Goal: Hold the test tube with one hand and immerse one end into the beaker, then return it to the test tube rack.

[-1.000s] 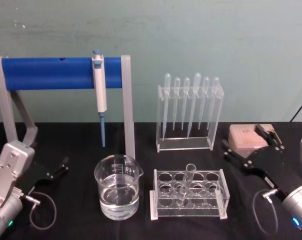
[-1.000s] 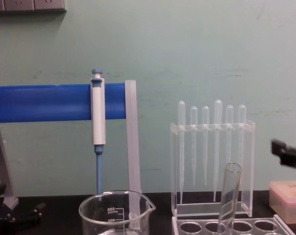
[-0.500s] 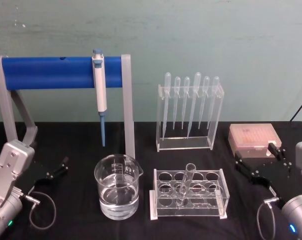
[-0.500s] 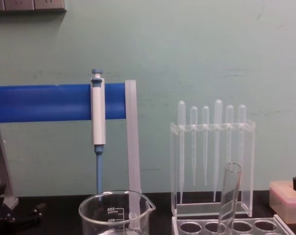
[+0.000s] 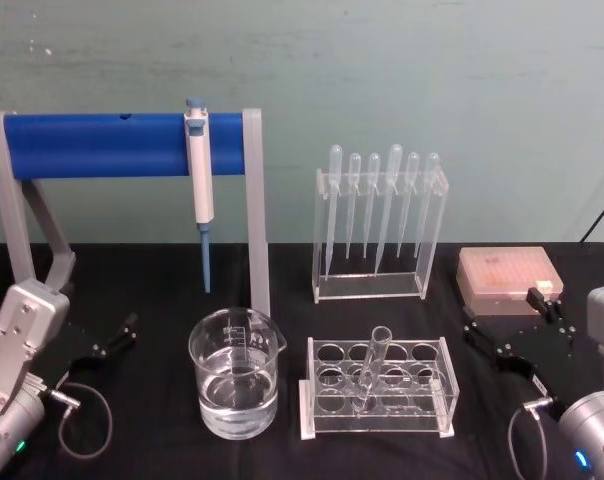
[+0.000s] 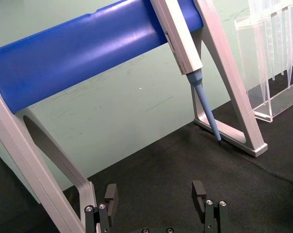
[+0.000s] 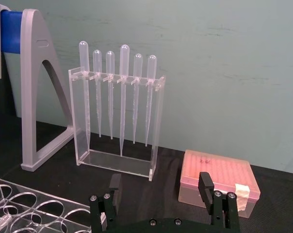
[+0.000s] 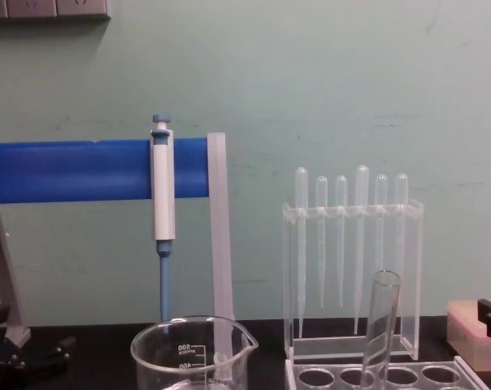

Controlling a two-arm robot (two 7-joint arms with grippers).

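Observation:
The test tube (image 5: 371, 366) leans in the clear tube rack (image 5: 434, 422) at centre front; its upper part (image 8: 382, 323) rises in the chest view. To the rack's left stands the beaker (image 5: 235, 386), partly filled with clear liquid, and its rim and marks (image 8: 193, 352) are in the chest view. My right gripper (image 5: 502, 308) is open and holds nothing, low at the right between the rack and a pink box; its wrist view has the gripper (image 7: 160, 187) with jaws apart. My left gripper (image 5: 115, 337) rests open at the far left, its jaws apart (image 6: 155, 194).
A grey stand with a blue bar (image 5: 122, 145) holds a blue-and-white micropipette (image 5: 199, 180) behind the beaker. A clear holder of several plastic pipettes (image 5: 377, 225) stands behind the rack. A pink tip box (image 5: 507, 275) sits at the right. The table is covered in black cloth.
My right gripper has drawn back to the right and sunk lower, away from the rack and toward the pink box. The tube, beaker and left arm have stayed put.

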